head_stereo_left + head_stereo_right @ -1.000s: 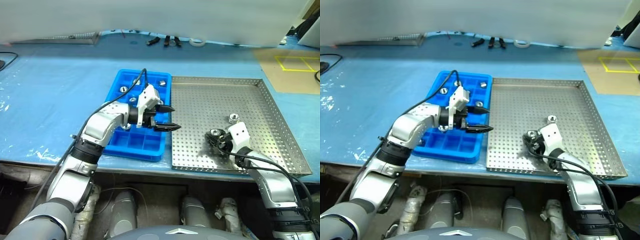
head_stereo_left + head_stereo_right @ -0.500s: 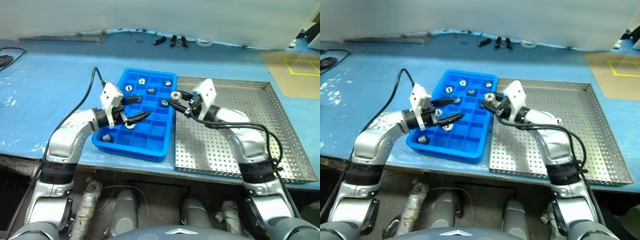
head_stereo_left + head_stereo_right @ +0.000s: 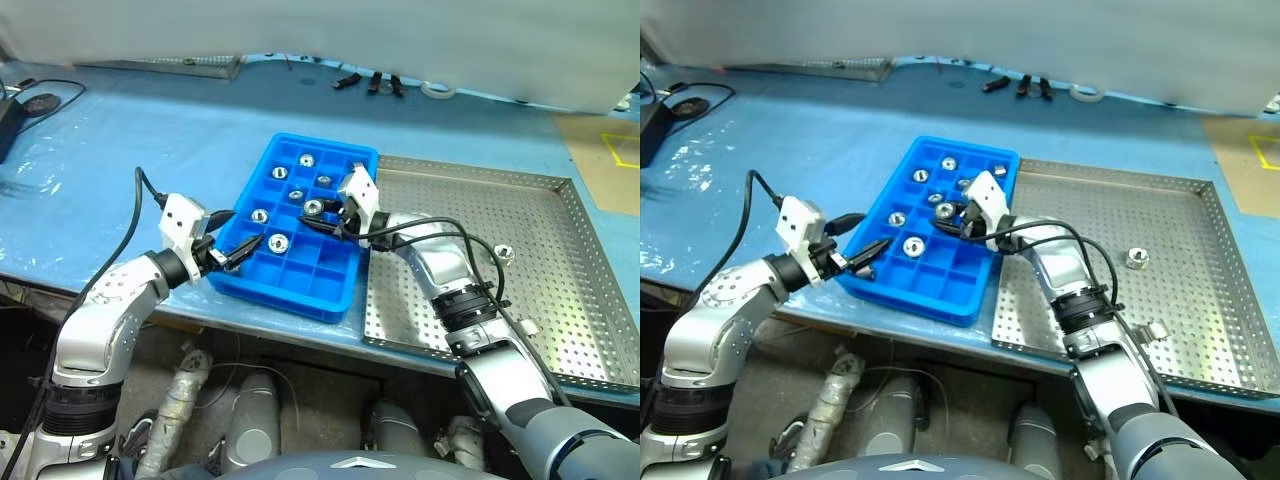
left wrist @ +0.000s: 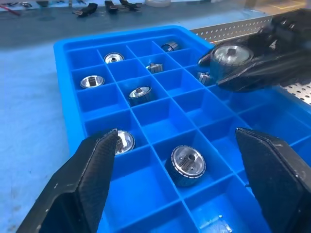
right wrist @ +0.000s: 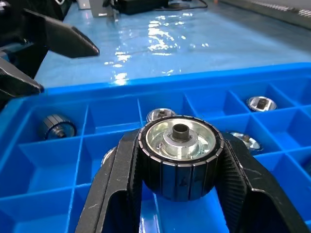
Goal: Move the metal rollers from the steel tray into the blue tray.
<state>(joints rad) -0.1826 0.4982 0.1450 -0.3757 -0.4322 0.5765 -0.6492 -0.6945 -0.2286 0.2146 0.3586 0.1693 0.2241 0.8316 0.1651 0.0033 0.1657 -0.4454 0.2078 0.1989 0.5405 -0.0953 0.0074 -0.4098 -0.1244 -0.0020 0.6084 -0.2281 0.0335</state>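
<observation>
**Roller held over the blue tray, not yet let go**

Right gripper [image 3: 318, 212]: half shut, pinching one roller [image 5: 180, 145] by its ribbed round side, one finger on each side. Hangs above the blue tray [image 3: 290, 290], with open cells right under the fingers and filled cells just beside and ahead of them. Left gripper [image 3: 235, 238]: spread wide, holding nothing, parked at the tray's near edge, facing the right gripper from across the cells.

Could go wrong from here:
- Dropping from too high: could bounce off a cell wall and hop out, or roll into a cell that already has a roller.
- Letting go over a wall and not over a cell: could end up tipped on the wall.
- Going down into a full cell: would knock metal on metal and jam.
- Opening too slowly with a tilt: could drag the roller sideways on one finger.
- Moving the left gripper in now: could bump the right fingers.

Way the held roller points: stands nearly upright, flat face and hole up, leaning a little back toward the wrist. Short and stubby, so hardly any long side; line through the hole runs up and down, crossways to the squeeze.

One more roller [image 3: 505, 254] lies in the steel tray [image 3: 470, 200], well to the right of the right gripper.
</observation>
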